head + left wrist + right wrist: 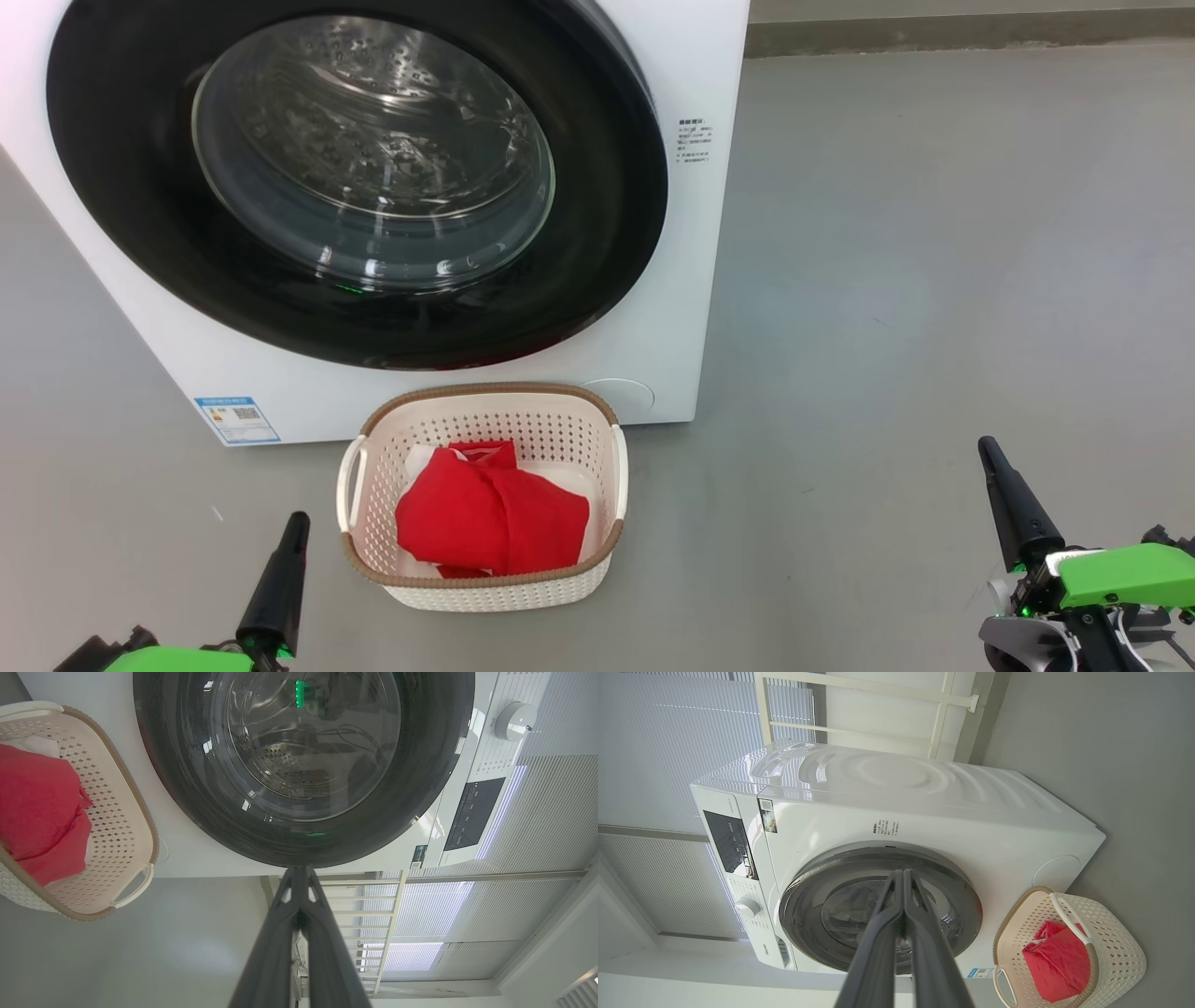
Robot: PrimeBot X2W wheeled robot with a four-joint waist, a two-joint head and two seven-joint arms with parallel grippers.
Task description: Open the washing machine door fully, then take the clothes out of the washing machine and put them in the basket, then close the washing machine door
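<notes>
Washing machine (280, 392) front: blue label (237, 420) with QR code near the bottom corner, print too small to read. Small block of dark print (695, 142) beside the door (607, 271), illegible. QR sticker (767, 814) and control panel (731, 842) markings are also unreadable.

A home laundry corner, by the look of it: a white front-loading washing machine (719, 280) on a bare grey floor (934, 280), a cream basket (504, 597) of red clothes (485, 518) just near it, and pale pleated blinds (658, 742) on the far side
</notes>
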